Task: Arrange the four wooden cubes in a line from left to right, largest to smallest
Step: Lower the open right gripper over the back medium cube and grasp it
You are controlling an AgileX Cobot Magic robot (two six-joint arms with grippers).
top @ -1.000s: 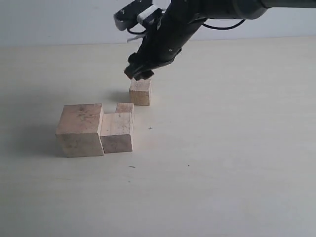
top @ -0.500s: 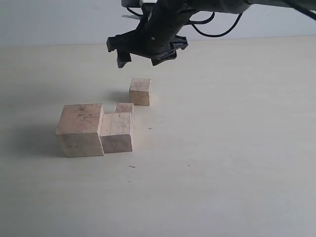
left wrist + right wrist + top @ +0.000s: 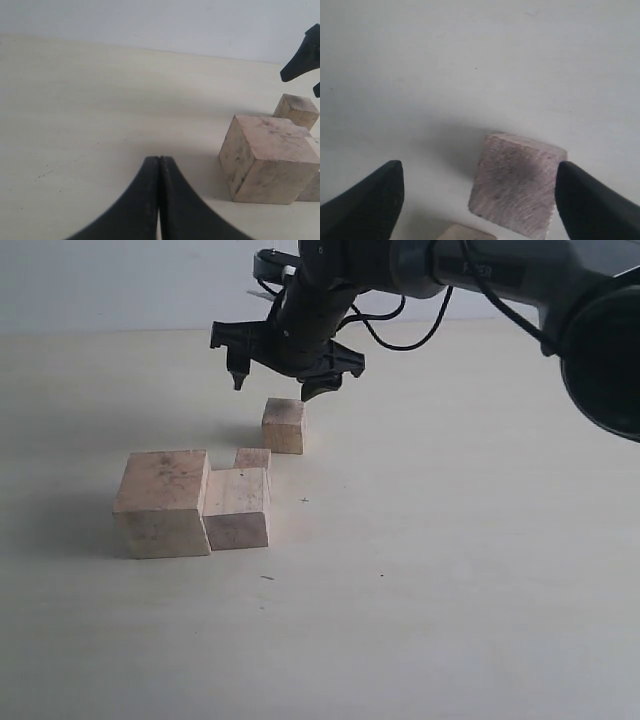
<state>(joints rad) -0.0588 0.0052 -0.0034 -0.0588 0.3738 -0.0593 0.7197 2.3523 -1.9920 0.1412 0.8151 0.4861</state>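
Exterior view, cube (image 3: 284,426) upright, right gripper (image 3: 274,389) above

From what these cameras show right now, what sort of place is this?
Probably a robotics lab bench: a pale table before a plain wall, four unpainted wooden cubes set out on it, and the black right gripper open above one cube.

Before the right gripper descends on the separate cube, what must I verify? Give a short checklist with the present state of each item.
1. Right gripper open: ok.
2. Separate cube below the gripper: ok.
3. Cube centred and square between the fingers: not ok, off-centre and slightly turned in the right wrist view.
4. Smallest cube clear of the fingers' path: cannot tell.
5. Left gripper shut, apart from largest cube: ok.
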